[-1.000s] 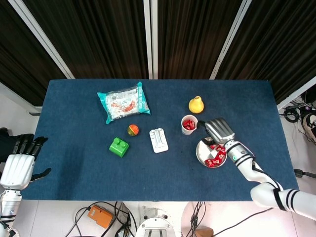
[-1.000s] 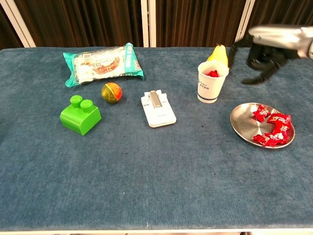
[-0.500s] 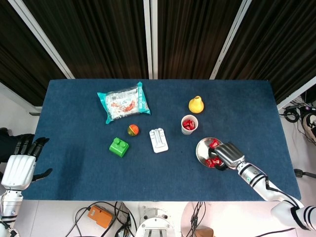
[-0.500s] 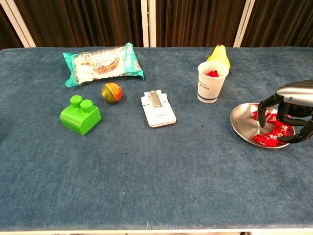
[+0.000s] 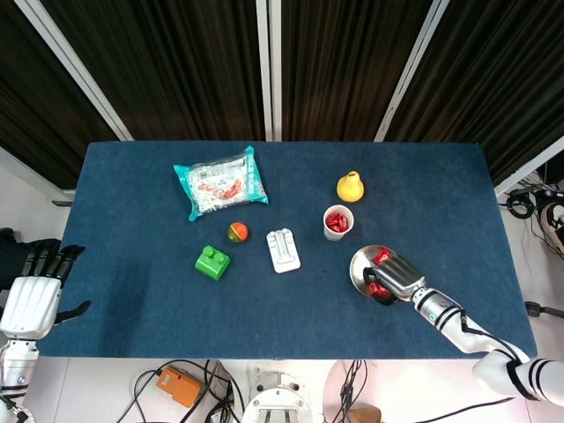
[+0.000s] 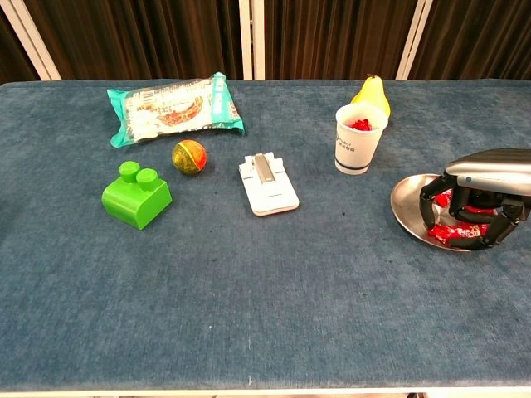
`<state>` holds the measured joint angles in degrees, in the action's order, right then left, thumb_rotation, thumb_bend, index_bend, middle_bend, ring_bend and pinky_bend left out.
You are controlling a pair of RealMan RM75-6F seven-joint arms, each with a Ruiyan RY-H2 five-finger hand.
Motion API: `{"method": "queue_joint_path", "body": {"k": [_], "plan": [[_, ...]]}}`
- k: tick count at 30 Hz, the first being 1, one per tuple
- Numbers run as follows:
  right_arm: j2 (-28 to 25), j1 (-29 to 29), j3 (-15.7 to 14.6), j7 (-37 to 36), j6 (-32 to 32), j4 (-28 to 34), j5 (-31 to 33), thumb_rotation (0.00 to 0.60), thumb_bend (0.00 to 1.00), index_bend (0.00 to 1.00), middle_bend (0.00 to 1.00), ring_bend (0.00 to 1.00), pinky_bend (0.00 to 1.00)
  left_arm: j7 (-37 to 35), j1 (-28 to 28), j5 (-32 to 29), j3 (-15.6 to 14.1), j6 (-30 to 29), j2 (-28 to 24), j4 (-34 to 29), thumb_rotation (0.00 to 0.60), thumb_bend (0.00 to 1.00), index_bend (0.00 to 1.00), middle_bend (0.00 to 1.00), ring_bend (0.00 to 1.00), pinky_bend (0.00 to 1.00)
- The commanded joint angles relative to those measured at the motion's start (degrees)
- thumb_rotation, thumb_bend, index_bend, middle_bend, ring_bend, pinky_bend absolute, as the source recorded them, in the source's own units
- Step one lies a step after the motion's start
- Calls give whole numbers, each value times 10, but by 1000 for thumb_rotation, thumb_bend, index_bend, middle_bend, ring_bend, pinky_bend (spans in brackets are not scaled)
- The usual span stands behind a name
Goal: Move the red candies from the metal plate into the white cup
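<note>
Right now, view by view:
Right hand (image 6: 475,199): down over the plate (image 6: 406,206), fingers curled into the heap of candies (image 6: 455,233); the chest view shows dark fingertips (image 6: 429,217) planted among the wrappers, but whether one is actually pinched, cannot tell.
Head view on that hand (image 5: 392,278): its silver back and some dark fingers show, covering the plate's (image 5: 360,262) right half; a few candies (image 5: 381,257) peek out at its edge, the rest of the fingers hidden underneath.
Cup (image 6: 360,138): upright, just left of and behind the plate, apart from it; red candies already sit inside, seen best from above (image 5: 337,222).
Left hand (image 5: 33,295): seen only by the head view, off the table's left edge, fingers spread, holding nothing.
Pear (image 6: 371,89): right behind the cup in the chest view; from above (image 5: 350,186) a gap shows between them.
Middle of the table: white block (image 6: 267,183), ball (image 6: 189,156), green brick (image 6: 136,194).
Far left: snack bag (image 6: 173,108), lying flat.
Below the table edge: orange box (image 5: 180,385) and cables, head view only.
</note>
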<state>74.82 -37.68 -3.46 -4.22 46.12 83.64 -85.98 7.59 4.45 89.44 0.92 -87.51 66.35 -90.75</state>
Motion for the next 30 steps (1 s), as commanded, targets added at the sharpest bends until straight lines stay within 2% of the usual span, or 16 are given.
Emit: {"method": "queue_joint_path", "body": {"k": [1,7,10,13,20,24,30], "plan": [[0,-2,2,1,-5,-1,4,600,631,650,941,1000,1000,-1,-1,-1,0,0,0,1,600,0,137,144,37,0],[-10,2,23,-11,29,7,5,600,667,685,941,1000,1000,-3,-1,-2,0,0,0,3,600,0,137,144,37,0],[-27,2,54,-20,66,24,8,600,667,683,941,1000,1000,-2,0,-1,1,1,-1,2,600,0,137,144,37,0],[-35,-8,84,-20,75,33,23,600,667,683,941,1000,1000,-1,2,0,2,1,-2,1,600,0,137,144,37,0],[-12,-56,150,-5,42,23,96,600,664,682,941,1000,1000,2,3,0,3,2,-3,-2,600,0,137,144,37,0],[20,-82,162,27,12,-3,134,600,661,673,941,1000,1000,2,2,-2,3,2,-3,-2,600,0,137,145,37,0],[57,-101,161,73,-6,-34,172,600,660,623,941,1000,1000,-1,0,-5,1,2,-3,0,600,0,137,144,37,0]]}}
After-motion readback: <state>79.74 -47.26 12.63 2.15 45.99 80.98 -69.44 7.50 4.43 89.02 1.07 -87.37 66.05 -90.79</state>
